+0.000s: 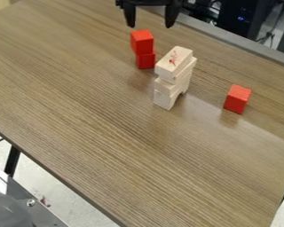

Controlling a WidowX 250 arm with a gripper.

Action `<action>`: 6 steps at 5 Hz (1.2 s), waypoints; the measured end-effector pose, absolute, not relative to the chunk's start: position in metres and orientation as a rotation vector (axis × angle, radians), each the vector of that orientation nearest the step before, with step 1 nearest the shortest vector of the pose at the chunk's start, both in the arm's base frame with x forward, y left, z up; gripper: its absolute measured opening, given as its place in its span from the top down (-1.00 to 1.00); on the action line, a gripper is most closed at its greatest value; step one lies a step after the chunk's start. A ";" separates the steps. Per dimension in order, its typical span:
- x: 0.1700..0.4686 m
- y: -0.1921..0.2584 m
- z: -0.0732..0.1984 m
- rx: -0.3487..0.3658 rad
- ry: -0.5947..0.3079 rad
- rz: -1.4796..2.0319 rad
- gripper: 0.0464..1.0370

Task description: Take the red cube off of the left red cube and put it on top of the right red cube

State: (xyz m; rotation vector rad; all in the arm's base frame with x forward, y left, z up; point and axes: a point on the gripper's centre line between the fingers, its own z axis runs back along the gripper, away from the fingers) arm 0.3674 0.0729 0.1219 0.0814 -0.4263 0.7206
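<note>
- End effector: black gripper (150,25) at the top edge of the camera view, fingers spread wide apart, nothing held between them
- Item to be moved: upper red cube (142,41), found just below the gripper in the view, nearly in line with the gap between its fingers, and not touched by them
- Support: lower red cube (145,60), under the upper red cube and further down the view from the gripper; the 2 form a stack, upper cube slightly offset
- Destination: right red cube (237,98), standing alone, well apart from the gripper, down and to the right of it, with its top face free
- Obstruction noted: wooden block tower (175,73), down and slightly to the right of the gripper, between the stack and the destination; contact during transfer judged a risk unless the carried cube passes high or around
- Work completed: 0 of 2 stages; the cube is neither lifted off nor placed
- Work outstanding: grasp and lift the upper red cube without disturbing its support, then carry it across and set it squarely on the right red cube, release and clear
- Assessment: task judged at its start, approach to the stack being the step in hand; exact gripper height above the table (79,111) cannot be told
</note>
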 end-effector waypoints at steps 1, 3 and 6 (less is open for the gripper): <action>0.369 0.078 0.113 0.081 -0.422 0.803 -0.92; 0.372 0.091 0.103 0.108 -0.403 0.855 -0.92; 0.373 0.094 0.072 0.096 -0.349 0.898 -0.86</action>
